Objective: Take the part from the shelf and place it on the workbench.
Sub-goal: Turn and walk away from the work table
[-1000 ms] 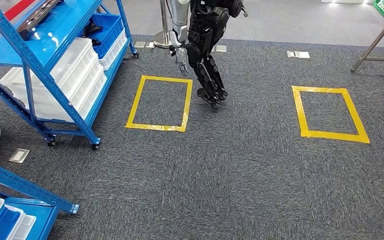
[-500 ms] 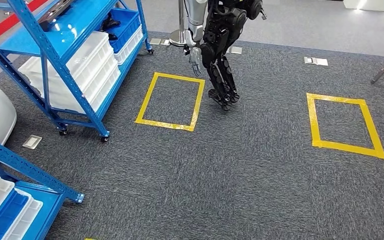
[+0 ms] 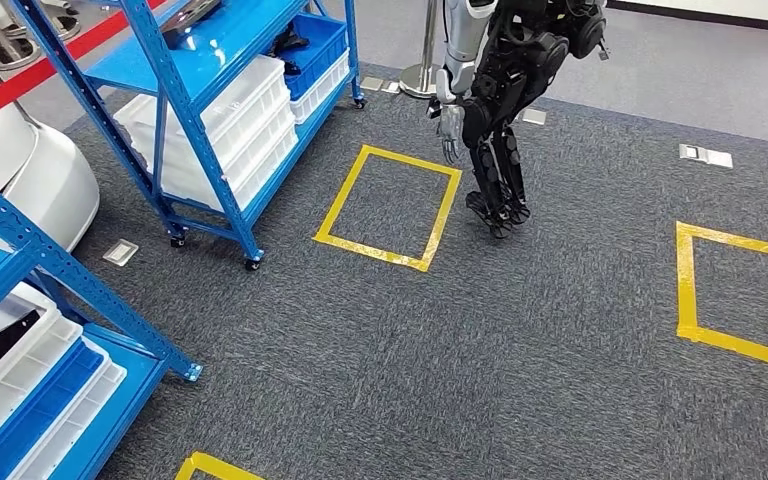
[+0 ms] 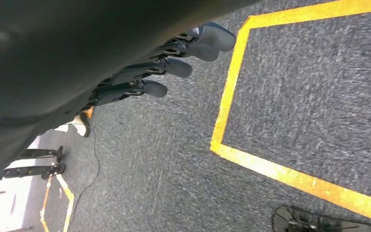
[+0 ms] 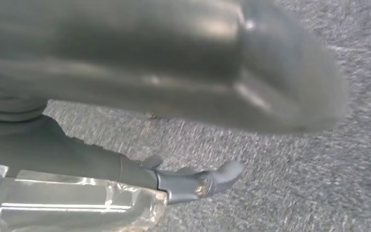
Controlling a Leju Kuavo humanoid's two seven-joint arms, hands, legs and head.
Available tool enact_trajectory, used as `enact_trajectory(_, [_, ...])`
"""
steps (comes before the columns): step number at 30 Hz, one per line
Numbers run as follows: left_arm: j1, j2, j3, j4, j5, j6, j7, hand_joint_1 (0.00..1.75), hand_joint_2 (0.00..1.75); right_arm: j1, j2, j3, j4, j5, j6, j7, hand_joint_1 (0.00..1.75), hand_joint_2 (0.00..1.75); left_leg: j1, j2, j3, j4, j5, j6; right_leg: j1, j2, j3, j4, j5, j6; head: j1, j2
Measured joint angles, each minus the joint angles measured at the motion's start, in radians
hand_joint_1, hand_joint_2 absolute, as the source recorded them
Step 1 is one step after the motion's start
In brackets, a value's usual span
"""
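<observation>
The blue shelf (image 3: 200,120) stands on the grey carpet (image 3: 460,350) with white bins (image 3: 250,110) on its tiers; which item is the part is hard to tell. The left hand (image 4: 164,63) hangs over the carpet, fingers (image 4: 174,67) apart and holding nothing. The right hand (image 5: 193,183) is blurred, seemingly empty with fingers loosely extended.

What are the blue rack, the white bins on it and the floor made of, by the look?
Blue rack: looks like painted steel, glossy, with punched holes along its uprights. White bins: likely moulded plastic, smooth and faintly sheened, with ribbed rims. Floor: grey carpet, probably tiles, with a speckled matte weave and faint seams.
</observation>
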Motion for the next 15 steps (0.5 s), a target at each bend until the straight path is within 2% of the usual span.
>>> enact_trajectory(2, [0.001, 0.0, 0.0, 0.0, 0.0, 0.0, -0.001, 0.0, 0.0, -0.001, 0.002, 0.001, 0.0, 0.0, 0.0, 0.0, 0.0, 0.0, 0.005, -0.002, -0.005, 0.006, -0.002, -0.009, 0.001, -0.009, 0.002, -0.003, 0.003, -0.015, -0.002, 0.0])
enact_trajectory(4, [0.002, 0.0, 0.001, 0.0, 0.0, 0.001, -0.001, 0.0, 0.0, -0.001, 0.002, 0.002, 0.0, 0.0, 0.0, 0.0, 0.0, 0.0, 0.009, 0.026, -0.023, 0.047, -0.027, -0.016, -0.001, -0.02, 0.004, -0.004, 0.005, -0.026, -0.006, 0.0])
enact_trajectory(6, [0.0, 0.0, 0.001, 0.0, 0.0, 0.001, -0.001, 0.0, 0.0, 0.0, 0.002, 0.002, 0.0, 0.0, 0.0, 0.0, 0.0, 0.0, 0.01, 0.066, -0.081, 0.167, -0.092, -0.023, 0.005, -0.036, 0.006, -0.004, 0.003, -0.034, -0.011, 0.0])
enact_trajectory(7, [0.0, 0.0, 0.001, 0.0, 0.0, 0.001, -0.001, 0.0, 0.0, 0.001, 0.002, 0.002, 0.0, 0.0, 0.0, 0.0, 0.0, 0.0, 0.011, 0.075, -0.117, 0.237, -0.122, -0.024, 0.009, -0.045, 0.006, -0.004, 0.001, -0.037, -0.012, 0.0])
enact_trajectory(8, [0.0, 0.0, 0.001, 0.0, 0.0, 0.001, -0.001, 0.0, 0.0, 0.002, 0.002, 0.002, 0.0, 0.0, 0.0, 0.0, 0.0, 0.0, 0.011, 0.08, -0.145, 0.291, -0.14, -0.024, 0.013, -0.055, 0.006, -0.004, -0.001, -0.04, -0.012, 0.0])
enact_trajectory(9, [0.001, 0.0, 0.001, 0.0, 0.0, 0.001, -0.001, 0.0, 0.0, 0.003, 0.002, 0.002, 0.0, 0.0, 0.0, 0.0, 0.0, 0.0, 0.011, 0.083, -0.156, 0.309, -0.137, -0.021, 0.017, -0.064, 0.007, -0.004, -0.002, -0.042, -0.012, 0.0])
enact_trajectory(10, [0.002, 0.0, 0.001, 0.0, 0.0, 0.001, -0.001, 0.0, 0.0, 0.003, 0.002, 0.002, 0.0, 0.0, 0.0, 0.0, 0.0, 0.0, 0.01, 0.084, -0.145, 0.284, -0.114, -0.016, 0.02, -0.072, 0.009, -0.004, -0.004, -0.044, -0.012, 0.0])
enact_trajectory(11, [0.002, 0.0, 0.001, 0.0, 0.0, 0.002, -0.002, 0.0, 0.0, 0.003, 0.002, 0.002, 0.0, 0.001, 0.001, 0.0, 0.0, 0.0, 0.007, 0.09, -0.113, 0.222, -0.079, -0.008, 0.023, -0.079, 0.012, -0.004, -0.006, -0.046, -0.012, 0.0])
enact_trajectory(13, [0.0, 0.001, 0.001, 0.0, 0.0, 0.002, -0.004, 0.0, 0.87, 0.002, 0.004, 0.003, 0.0, 0.002, 0.003, 0.0, 0.0, 0.0, -0.007, 0.127, -0.042, 0.083, -0.025, 0.016, 0.029, -0.092, 0.018, -0.005, -0.01, -0.047, -0.011, 0.0])
enact_trajectory(14, [-0.002, 0.001, 0.001, 0.0, 0.0, 0.003, -0.006, 0.0, 1.31, 0.001, 0.005, 0.004, 0.0, 0.003, 0.005, 0.0, 0.0, 0.0, -0.015, 0.142, -0.021, 0.041, -0.015, 0.026, 0.03, -0.099, 0.02, -0.006, -0.012, -0.046, -0.011, 0.0])
enact_trajectory(15, [-0.003, 0.002, 0.001, 0.0, 0.0, 0.003, -0.008, 0.0, 1.75, 0.001, 0.006, 0.004, 0.0, 0.003, 0.006, 0.0, 0.0, 0.0, -0.021, 0.152, -0.014, 0.024, -0.015, 0.033, 0.03, -0.106, 0.021, -0.008, -0.013, -0.042, -0.011, 0.0])
